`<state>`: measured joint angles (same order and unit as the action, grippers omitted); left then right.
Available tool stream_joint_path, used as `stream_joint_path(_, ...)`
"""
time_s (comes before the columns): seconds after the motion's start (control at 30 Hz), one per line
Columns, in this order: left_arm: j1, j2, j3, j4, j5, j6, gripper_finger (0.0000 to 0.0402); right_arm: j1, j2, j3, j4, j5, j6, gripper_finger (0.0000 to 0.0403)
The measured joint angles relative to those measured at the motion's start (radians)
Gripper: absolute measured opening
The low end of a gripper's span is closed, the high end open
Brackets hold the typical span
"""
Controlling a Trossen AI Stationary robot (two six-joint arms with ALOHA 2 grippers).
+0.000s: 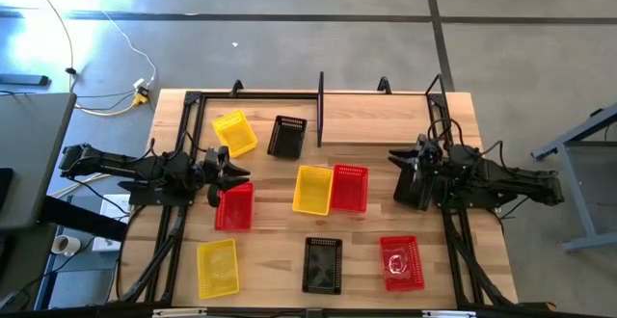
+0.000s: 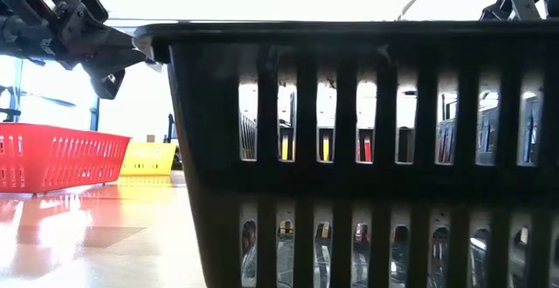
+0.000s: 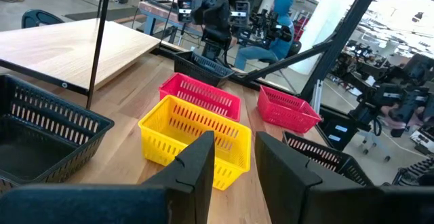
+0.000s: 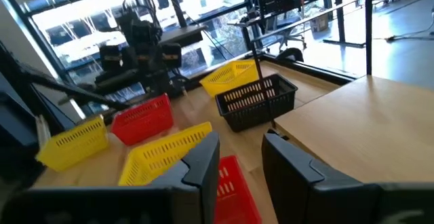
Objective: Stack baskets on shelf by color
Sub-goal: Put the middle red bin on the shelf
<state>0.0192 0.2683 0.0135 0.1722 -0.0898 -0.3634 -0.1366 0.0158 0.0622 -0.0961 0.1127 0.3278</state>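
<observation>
Cables: yellow and white cables [image 1: 130, 94] on the grey floor, far left of the table [image 1: 386, 116];
Person: seated in blue [image 3: 274, 30], beyond the table's right side

Shelf [image 1: 386, 116] board bare; upright divider post [image 1: 320, 109] splits access; baskets crowd table centre.
</observation>
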Motion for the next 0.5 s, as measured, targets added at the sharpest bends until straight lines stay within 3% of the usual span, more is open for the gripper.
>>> stream_joint_path(0.27, 0.0, 0.0, 0.0, 0.0, 0.0, 0.0, 0.0097, 0.0, 0.0, 0.0, 0.13, 0.013, 0.19, 0.0098)
stream_joint_path(0.5, 0.0, 0.0, 0.0, 0.0, 0.0, 0.0, 0.0097, 0.0, 0.0, 0.005, 0.32, 0.087, 0.22, 0.0098)
